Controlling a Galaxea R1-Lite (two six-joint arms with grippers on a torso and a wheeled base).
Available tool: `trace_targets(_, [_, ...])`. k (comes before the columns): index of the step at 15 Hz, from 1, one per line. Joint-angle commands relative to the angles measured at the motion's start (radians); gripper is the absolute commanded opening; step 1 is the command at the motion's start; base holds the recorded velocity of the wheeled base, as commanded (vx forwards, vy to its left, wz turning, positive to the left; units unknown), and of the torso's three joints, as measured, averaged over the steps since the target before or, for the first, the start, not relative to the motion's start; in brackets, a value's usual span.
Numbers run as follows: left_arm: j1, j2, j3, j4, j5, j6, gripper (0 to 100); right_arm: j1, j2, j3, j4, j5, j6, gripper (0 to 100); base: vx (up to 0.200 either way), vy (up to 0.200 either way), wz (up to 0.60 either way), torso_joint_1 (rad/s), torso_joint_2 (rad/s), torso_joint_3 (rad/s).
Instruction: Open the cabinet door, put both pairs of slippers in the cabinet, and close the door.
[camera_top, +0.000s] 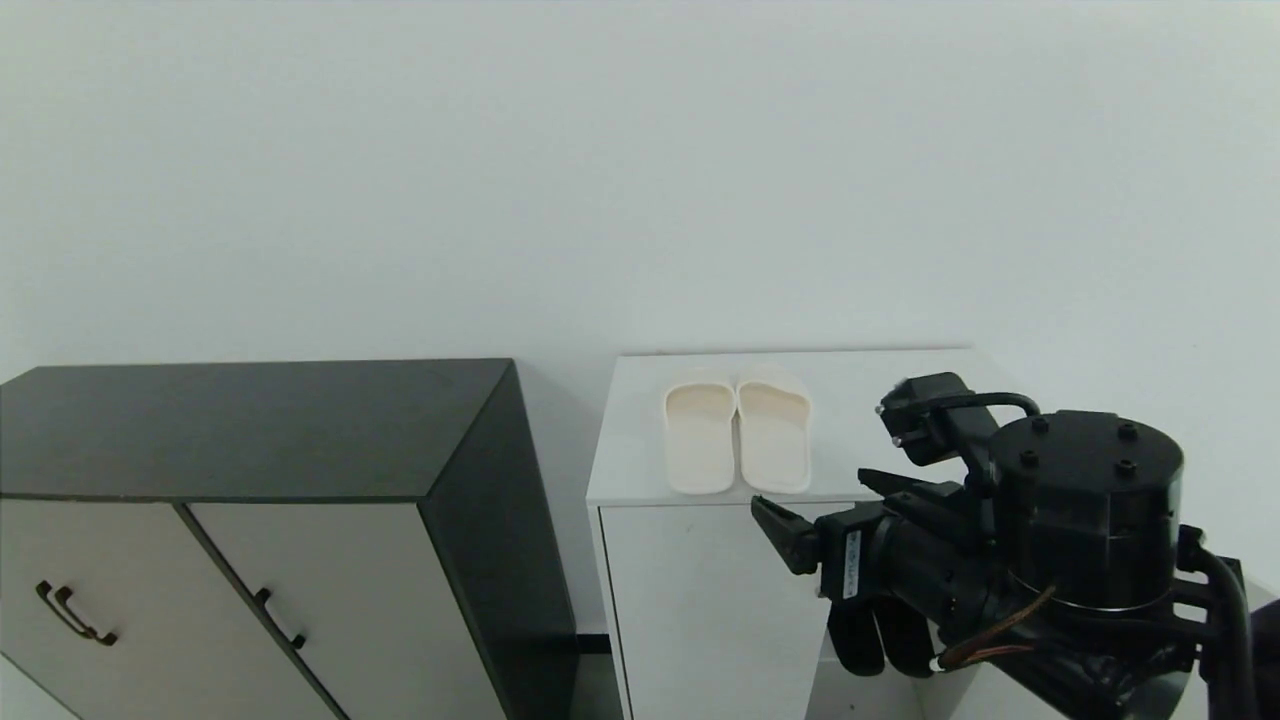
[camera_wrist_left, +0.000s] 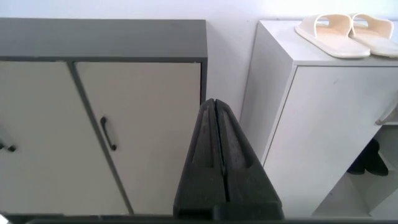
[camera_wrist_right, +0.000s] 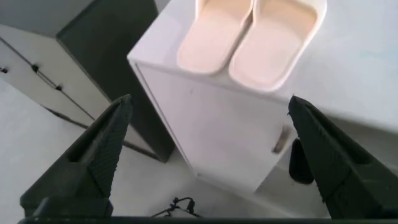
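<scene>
Resting side by side on top of the white cabinet (camera_top: 700, 600), the cream slippers (camera_top: 738, 435) lie toes toward the wall. The right gripper (camera_top: 812, 490) hangs in front of the cabinet's upper edge, just below the slippers, its jaws spread wide and holding nothing. The left gripper (camera_wrist_left: 214, 109) has its jaws pressed together, empty, facing the gap between the white cabinet and a dark cabinet (camera_top: 250, 430). The white door (camera_wrist_left: 323, 124) stands ajar, with a dark pair of slippers (camera_wrist_left: 368, 158) inside.
</scene>
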Motion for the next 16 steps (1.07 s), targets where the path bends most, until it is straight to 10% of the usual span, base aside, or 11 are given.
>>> trace_targets(1, [0.0,0.001,0.0,0.0,0.001,-0.001,0,0.011,-0.025,-0.012,0.004,-0.001,0.001,100,0.0,0.0,0.0,0.0,0.0,0.0])
trace_targets(16, [0.0,0.001,0.0,0.0,0.001,-0.001,0,-0.15,0.615,-0.65,0.116,-0.117,0.019,100,0.0,0.0,0.0,0.0,0.0,0.0])
